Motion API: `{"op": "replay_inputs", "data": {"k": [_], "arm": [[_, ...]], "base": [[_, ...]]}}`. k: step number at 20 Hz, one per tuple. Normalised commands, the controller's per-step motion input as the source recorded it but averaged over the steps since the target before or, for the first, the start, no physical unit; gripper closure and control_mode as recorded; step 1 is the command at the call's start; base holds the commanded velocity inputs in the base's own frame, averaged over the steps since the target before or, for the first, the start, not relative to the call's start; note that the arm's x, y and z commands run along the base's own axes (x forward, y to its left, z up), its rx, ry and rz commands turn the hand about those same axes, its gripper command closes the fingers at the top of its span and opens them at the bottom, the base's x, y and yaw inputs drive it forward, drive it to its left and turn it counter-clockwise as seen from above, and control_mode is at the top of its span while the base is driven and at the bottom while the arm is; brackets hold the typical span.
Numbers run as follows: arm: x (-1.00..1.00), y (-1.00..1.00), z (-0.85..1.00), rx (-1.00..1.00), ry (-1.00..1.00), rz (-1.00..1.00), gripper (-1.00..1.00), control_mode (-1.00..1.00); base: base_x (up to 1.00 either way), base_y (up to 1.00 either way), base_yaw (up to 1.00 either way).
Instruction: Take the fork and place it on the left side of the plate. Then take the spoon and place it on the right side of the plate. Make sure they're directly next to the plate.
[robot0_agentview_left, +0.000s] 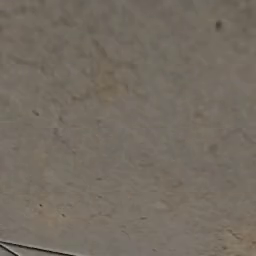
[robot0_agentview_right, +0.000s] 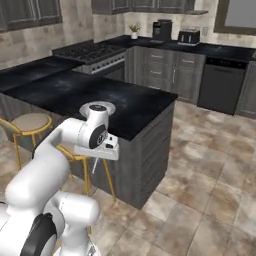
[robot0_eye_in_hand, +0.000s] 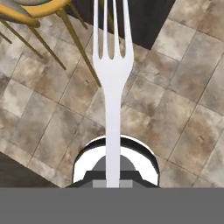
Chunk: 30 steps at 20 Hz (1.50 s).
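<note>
The fork (robot0_eye_in_hand: 113, 78) is a light silver piece running up the middle of the hand view, tines away from the hand, over tiled floor. My gripper (robot0_eye_in_hand: 113, 181) is shut on its handle. In the right base view the gripper (robot0_agentview_right: 95, 155) hangs off the front edge of the black island counter, and the fork (robot0_agentview_right: 93, 166) dangles below it as a thin sliver. The plate (robot0_agentview_right: 112, 107) lies on the counter just behind my wrist, which covers its middle. The spoon is hidden or out of view.
The black island counter (robot0_agentview_right: 140, 105) has grey cabinet sides. A yellow-legged stool (robot0_agentview_right: 30, 122) stands at its left, with another stool's legs (robot0_eye_in_hand: 74, 39) beside the fork. Tan floor tiles (robot0_agentview_left: 125, 125) lie below. A stove and back counters are far off.
</note>
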Motion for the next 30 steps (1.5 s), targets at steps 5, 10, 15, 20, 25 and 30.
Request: {"op": "replay_inputs", "data": {"k": [5,10,15,20,25,30], "arm": [[0.00,0.00,0.00,0.00,0.00,0.00,1.00,1.00],[0.00,0.00,0.00,0.00,0.00,0.00,1.00,1.00],[0.00,0.00,0.00,0.00,0.00,0.00,1.00,1.00],[0.00,0.00,0.00,0.00,0.00,0.00,1.00,1.00],[0.00,0.00,0.00,0.00,0.00,0.00,1.00,1.00],[0.00,0.00,0.00,0.00,0.00,0.00,1.00,1.00]], "base": [[0.05,1.00,-0.49],[0.00,1.00,-0.40],[0.05,1.00,-0.34],[0.08,1.00,-0.23],[0.18,1.00,-0.14],[0.81,0.49,-0.05]]}}
